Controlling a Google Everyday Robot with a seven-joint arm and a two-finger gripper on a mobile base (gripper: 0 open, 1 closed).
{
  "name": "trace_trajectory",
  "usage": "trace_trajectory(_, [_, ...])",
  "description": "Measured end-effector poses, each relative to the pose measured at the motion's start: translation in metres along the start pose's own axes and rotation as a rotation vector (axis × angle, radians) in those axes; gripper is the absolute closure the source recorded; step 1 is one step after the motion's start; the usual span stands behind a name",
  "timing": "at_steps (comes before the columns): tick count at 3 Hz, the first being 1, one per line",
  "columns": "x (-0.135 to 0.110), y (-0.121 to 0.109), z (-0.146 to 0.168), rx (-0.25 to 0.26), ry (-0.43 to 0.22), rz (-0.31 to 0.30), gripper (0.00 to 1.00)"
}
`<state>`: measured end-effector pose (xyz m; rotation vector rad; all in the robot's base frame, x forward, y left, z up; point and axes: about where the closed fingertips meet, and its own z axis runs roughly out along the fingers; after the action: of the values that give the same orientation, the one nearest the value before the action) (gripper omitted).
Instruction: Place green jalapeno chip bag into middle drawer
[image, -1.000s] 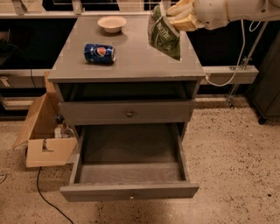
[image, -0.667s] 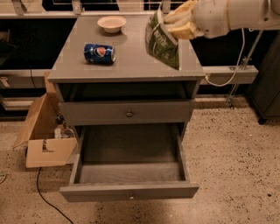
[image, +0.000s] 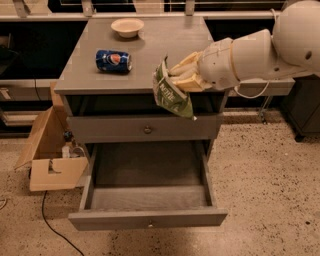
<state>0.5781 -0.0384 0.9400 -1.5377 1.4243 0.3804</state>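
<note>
The green jalapeno chip bag (image: 172, 95) hangs from my gripper (image: 181, 77), which is shut on its top edge. The bag is in the air at the cabinet's front edge, above the closed upper knobbed drawer (image: 146, 129). The middle drawer (image: 148, 218) is pulled out wide below it, and its shallow tray holds nothing. My white arm reaches in from the right.
A blue Pepsi can (image: 113, 60) lies on its side on the grey cabinet top (image: 165, 45), with a small pale bowl (image: 127, 26) behind it. An open cardboard box (image: 50, 160) and a black cable sit on the floor to the left of the cabinet.
My gripper has carried the bag from above the cabinet top's right rear forward and down to the front edge, over the open drawer.
</note>
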Motion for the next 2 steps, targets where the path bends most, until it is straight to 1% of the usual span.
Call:
trace_trajectory(1, [0.0059, 0.0094, 0.0081, -0.022, 0.012, 0.009, 1.0])
trace_trajectory(2, [0.0125, 0.0152, 0.0153, -0.041, 0.049, 0.021, 1.0])
